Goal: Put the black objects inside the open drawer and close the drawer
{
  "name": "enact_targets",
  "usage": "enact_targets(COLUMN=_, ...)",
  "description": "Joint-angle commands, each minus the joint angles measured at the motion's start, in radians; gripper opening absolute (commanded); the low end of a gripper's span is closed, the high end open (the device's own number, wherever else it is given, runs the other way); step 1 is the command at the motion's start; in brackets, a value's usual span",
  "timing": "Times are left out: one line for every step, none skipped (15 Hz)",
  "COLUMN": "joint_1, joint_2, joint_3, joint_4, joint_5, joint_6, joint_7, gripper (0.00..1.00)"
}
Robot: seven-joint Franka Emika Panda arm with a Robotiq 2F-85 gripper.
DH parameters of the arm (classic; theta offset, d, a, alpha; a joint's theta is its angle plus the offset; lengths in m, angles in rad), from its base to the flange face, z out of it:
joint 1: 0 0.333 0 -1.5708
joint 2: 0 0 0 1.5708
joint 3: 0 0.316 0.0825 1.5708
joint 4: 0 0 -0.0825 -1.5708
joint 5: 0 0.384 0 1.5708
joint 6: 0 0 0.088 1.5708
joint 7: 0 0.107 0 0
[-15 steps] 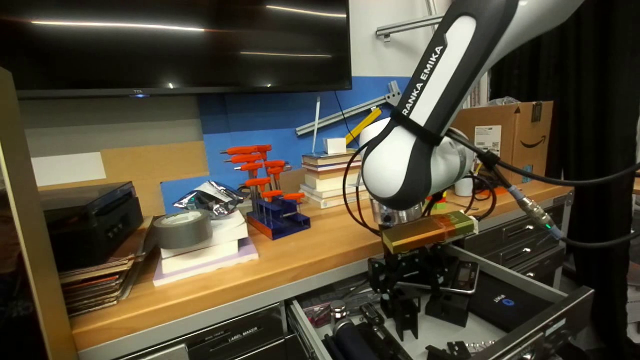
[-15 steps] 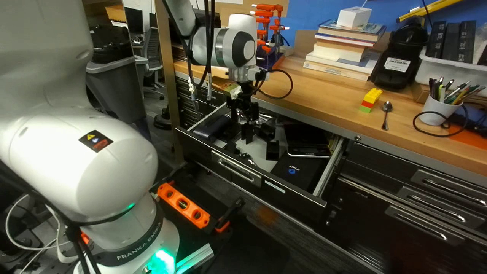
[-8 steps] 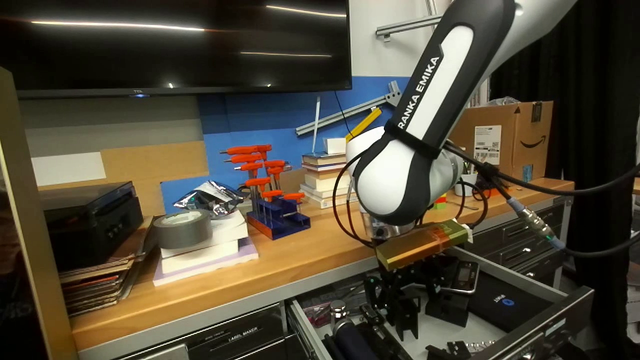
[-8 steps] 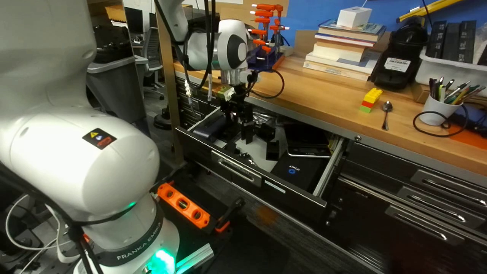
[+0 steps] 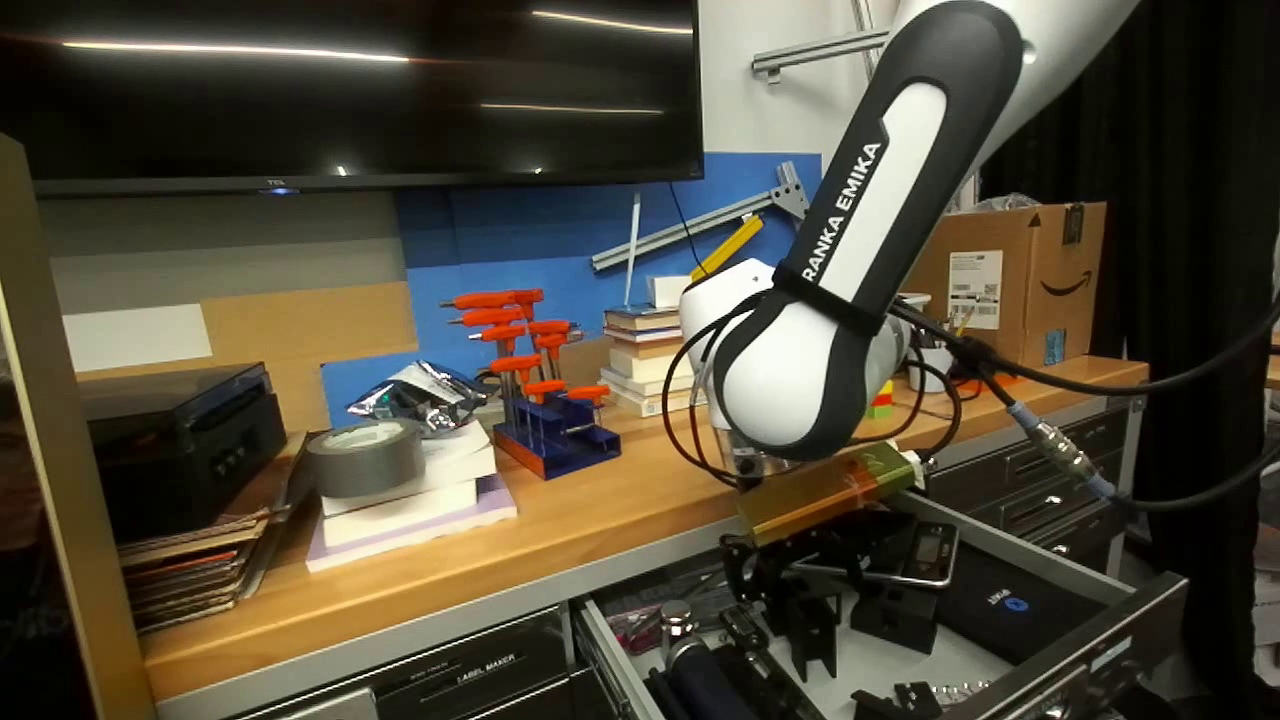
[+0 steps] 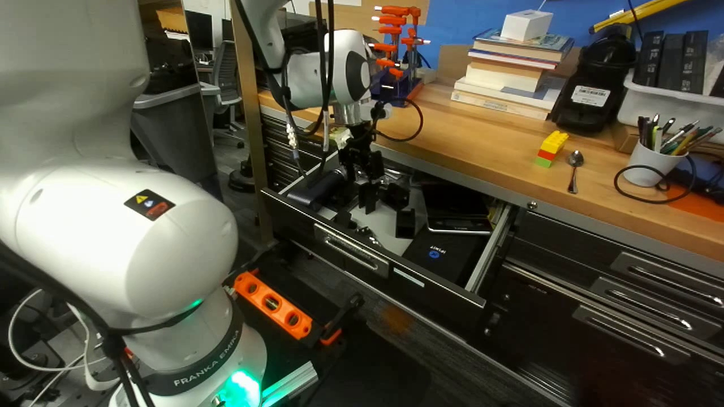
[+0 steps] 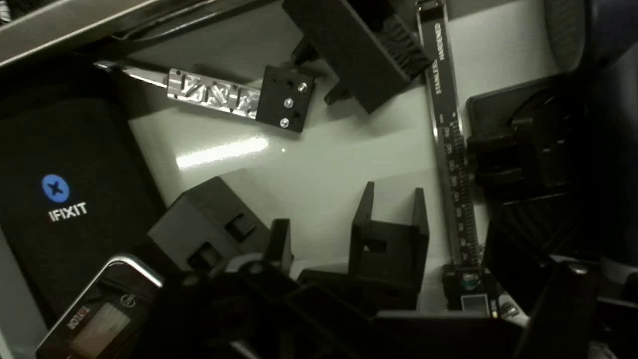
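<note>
"Where is the hand [image 6: 362,169]?"

"Low over the open drawer [image 6: 441,302], jaws well apart, gripping nothing that I can see. A black bracket [image 7: 389,244] stands just beneath; whether they touch, I can't tell."

"What else belongs inside?"

"A slotted black block [image 7: 212,219] lies near the bracket, and a ribbed black piece [image 7: 351,55] sits towards the drawer's front. My guess is that only the closing is left."

"What could spoil it?"

"Lifting away sideways: a jaw might catch the bracket's prongs and tip it. Pushing the drawer in before the hand clears could jam it against the desk [image 5: 620,490]. Anything standing too tall could snag beneath the edge."

"And on the desk?"

"Pale wood, with a tape roll [image 5: 365,457] on a low book pile [image 5: 400,518], orange-handled hex keys [image 5: 515,364] in a blue rack [image 5: 575,452], and a taller book stack [image 5: 645,375]."

"Beyond?"

"Blue wall panels [image 5: 490,245], with a wide dark screen [image 5: 350,105] above."
</note>
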Motion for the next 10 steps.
enact_targets(joint_1=0.018, joint_2=0.03, joint_3=-0.04, joint_4=0.046, joint_5=-0.094, joint_6=0.014, joint_7=0.104, gripper=1.0)
enact_targets(joint_1=0.015, joint_2=0.036, joint_3=-0.045, joint_4=0.052, joint_5=-0.106, joint_6=0.011, joint_7=0.117, gripper=1.0)
enact_targets(joint_1=0.012, joint_2=0.043, joint_3=-0.047, joint_4=0.057, joint_5=-0.112, joint_6=0.007, joint_7=0.123, gripper=1.0)
enact_targets(joint_1=0.01, joint_2=0.05, joint_3=-0.049, joint_4=0.062, joint_5=-0.112, joint_6=-0.003, joint_7=0.124, gripper=1.0)
enact_targets(joint_1=0.011, joint_2=0.055, joint_3=-0.053, joint_4=0.063, joint_5=-0.115, joint_6=-0.009, joint_7=0.128, gripper=1.0)
enact_targets(joint_1=0.011, joint_2=0.058, joint_3=-0.057, joint_4=0.061, joint_5=-0.114, joint_6=-0.014, joint_7=0.128, gripper=1.0)
enact_targets(joint_1=0.013, joint_2=0.06, joint_3=-0.062, joint_4=0.058, joint_5=-0.116, joint_6=-0.019, joint_7=0.133, gripper=1.0)
enact_targets(joint_1=0.015, joint_2=0.059, joint_3=-0.069, joint_4=0.054, joint_5=-0.122, joint_6=-0.025, joint_7=0.141, gripper=1.0)
enact_targets(joint_1=0.016, joint_2=0.057, joint_3=-0.077, joint_4=0.051, joint_5=-0.132, joint_6=-0.032, joint_7=0.152, gripper=1.0)
enact_targets(joint_1=0.016, joint_2=0.051, joint_3=-0.086, joint_4=0.047, joint_5=-0.146, joint_6=-0.04, joint_7=0.167, gripper=1.0)
